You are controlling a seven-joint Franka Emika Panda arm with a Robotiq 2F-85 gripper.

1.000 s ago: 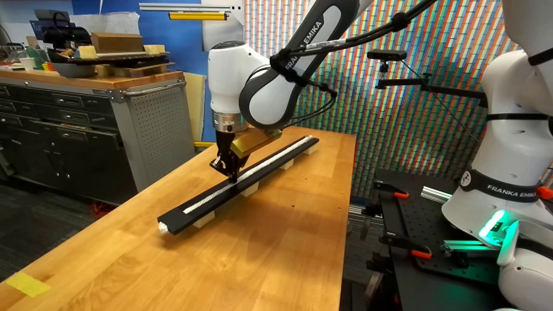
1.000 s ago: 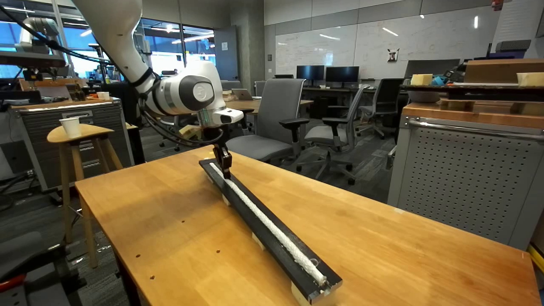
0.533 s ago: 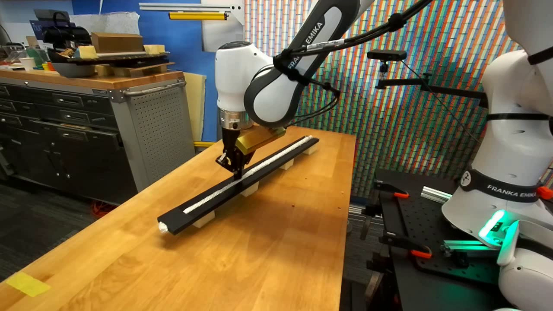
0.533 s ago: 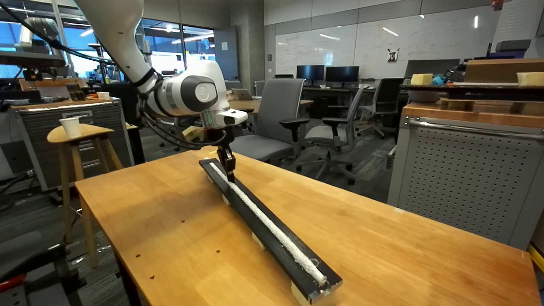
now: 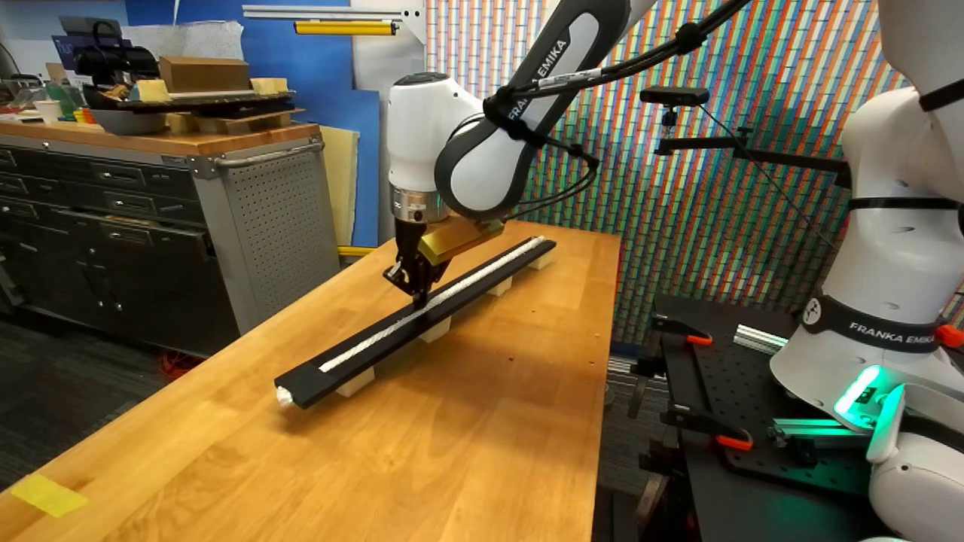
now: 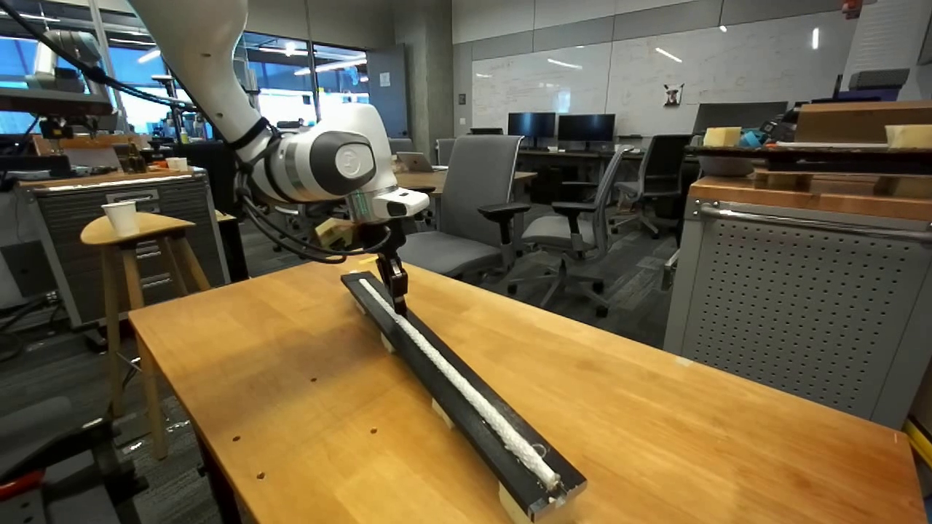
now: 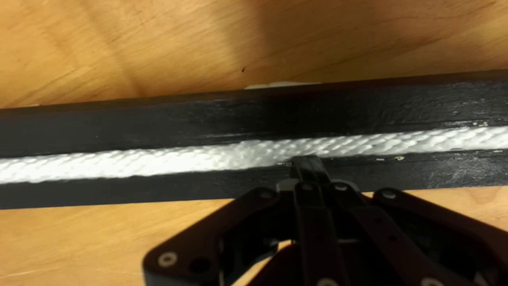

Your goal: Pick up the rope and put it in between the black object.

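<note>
The white rope [image 5: 482, 276] lies straight along the lengthwise groove of the black object [image 5: 316, 388], a long narrow bar on the wooden table. Both also show in an exterior view, the rope [image 6: 466, 391] along the middle of the bar [image 6: 484, 437]. My gripper [image 5: 420, 302] points down over the bar, with its tips at the rope. In the wrist view the gripper [image 7: 309, 161] is shut with nothing seen between its fingers. Its tips stand at the lower edge of the rope [image 7: 119, 163]; whether they press on it I cannot tell. A white tuft sticks out at one bar end.
The bar rests on small pale blocks [image 5: 355, 382], raised off the wooden table [image 5: 467, 452]. Yellow tape [image 5: 50, 494] is stuck to a table corner. A grey cabinet [image 5: 279, 226] and office chairs [image 6: 480, 189] stand beyond the table. Another arm [image 5: 889, 248] stands apart.
My shut gripper has slid a short way along the bar, away from the end with the white tuft, staying low at the rope. The bar and rope look unmoved.
</note>
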